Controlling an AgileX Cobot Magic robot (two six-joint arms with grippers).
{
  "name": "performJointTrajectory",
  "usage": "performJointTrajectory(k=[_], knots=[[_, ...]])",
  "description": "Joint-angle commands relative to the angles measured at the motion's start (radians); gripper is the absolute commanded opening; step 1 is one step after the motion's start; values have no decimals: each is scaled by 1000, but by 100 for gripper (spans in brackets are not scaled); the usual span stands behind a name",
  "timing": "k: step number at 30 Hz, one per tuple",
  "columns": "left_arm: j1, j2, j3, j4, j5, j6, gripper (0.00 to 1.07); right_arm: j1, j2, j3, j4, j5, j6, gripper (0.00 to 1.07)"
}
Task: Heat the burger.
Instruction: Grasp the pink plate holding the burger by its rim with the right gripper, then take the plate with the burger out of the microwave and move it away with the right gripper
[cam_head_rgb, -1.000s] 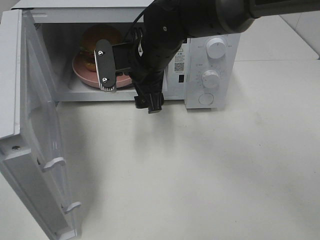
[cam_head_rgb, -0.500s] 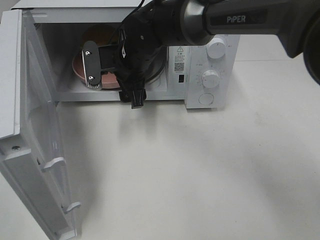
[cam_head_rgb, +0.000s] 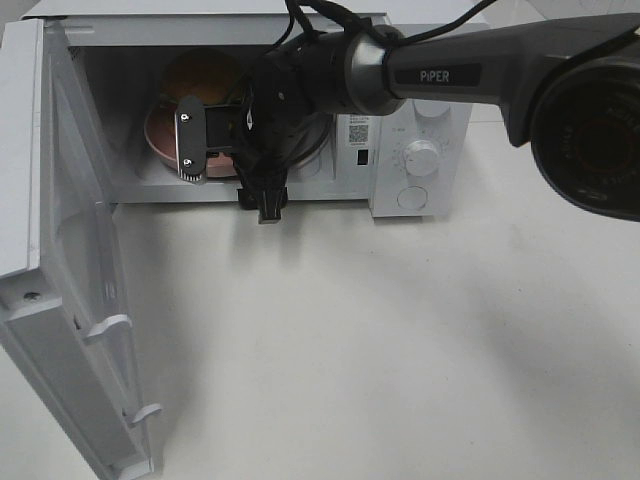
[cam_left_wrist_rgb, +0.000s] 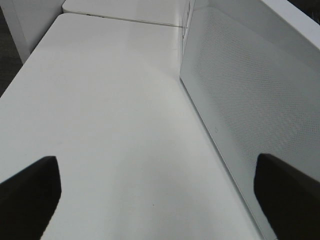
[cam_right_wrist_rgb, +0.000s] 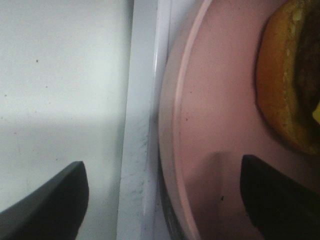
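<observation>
Table (cam_head_rgb: 400, 340): one, white, bare across the front; the microwave sits at its far edge.
Microwave (cam_head_rgb: 420, 90): one, white, cavity open toward the camera.
Door (cam_head_rgb: 70, 300): one, swung fully open on the left side; mesh panel of it also fills one side of the left wrist view.
Arms: two by the rig; only the right arm (cam_head_rgb: 450, 70) shows in the high view, one dark tube marked PIPER, reaching from the right across into the cavity mouth.
Dials: two round knobs on the control panel, only the lower one (cam_head_rgb: 423, 157) clear; the upper is mostly hidden by the arm. One round button (cam_head_rgb: 411, 198) below.
Plate (cam_right_wrist_rgb: 220, 125): one, pink, shallow, inside the cavity on its floor; its rim reaches close to the front lip.
Burger (cam_right_wrist_rgb: 287, 80): one, on the plate inside the microwave, toward the back left; golden bun top shows above the gripper in the high view.
Right gripper (cam_right_wrist_rgb: 165, 195): jaws spread, one finger over the pink plate, the other over the white sill outside the rim; straddling the plate edge, no clamp visible.
Left gripper (cam_left_wrist_rgb: 165, 192): jaws wide apart, nothing between them, over bare table beside the open door.
</observation>
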Motion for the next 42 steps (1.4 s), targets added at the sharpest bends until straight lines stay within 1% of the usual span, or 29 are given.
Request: performJointTrajectory(k=[1,10,12,13,14,15,16,17,18,19,20,21,22,23,24,25,26,27,28,37,42], knots=[[3,-17,4,-8,-9,2,98,-10,21,-34,20,-15,2,80],[3,-17,4,-8,-9,2,98,-31,61,-78,40,-25,2,77],[3,-17,4,-8,-9,2,98,-31,61,-78,50,-30,2,71],[3,-17,4,-8,-9,2,98,-31,61,-78,50,-30,2,71],[3,-17,4,-8,-9,2,98,-31,61,-79,50,-27,2,65],[3,-17,4,-8,-9,2,98,-31,59,-79,50,-23,2,62],[3,-17,4,-8,-9,2,98,-31,59,-79,50,-23,2,62],[3,-17,4,-8,-9,2,98,-26,56,-79,62,-15,2,52],[3,-17,4,-8,-9,2,98,-26,56,-79,62,-15,2,52],[3,-17,4,-8,-9,2,98,-21,54,-79,76,-11,2,40],[3,-17,4,-8,-9,2,98,-21,51,-79,78,-10,2,35],[3,-17,4,-8,-9,2,98,-21,51,-79,78,-10,2,35],[3,-17,4,-8,-9,2,98,-11,51,-79,85,-10,2,23],[3,-17,4,-8,-9,2,98,-11,51,-79,85,-10,2,23],[3,-17,4,-8,-9,2,98,-7,50,-79,89,-8,2,13],[3,-17,4,-8,-9,2,98,-7,50,-79,99,-5,0,8],[3,-17,4,-8,-9,2,98,-7,50,-79,99,-5,0,8],[3,-17,4,-8,-9,2,98,3,49,-79,113,7,-8,2],[3,-17,4,-8,-9,2,98,4,45,-79,113,17,-14,0],[3,-17,4,-8,-9,2,98,18,13,-69,126,59,-67,0],[3,-17,4,-8,-9,2,98,27,-27,-24,117,73,-155,0]])
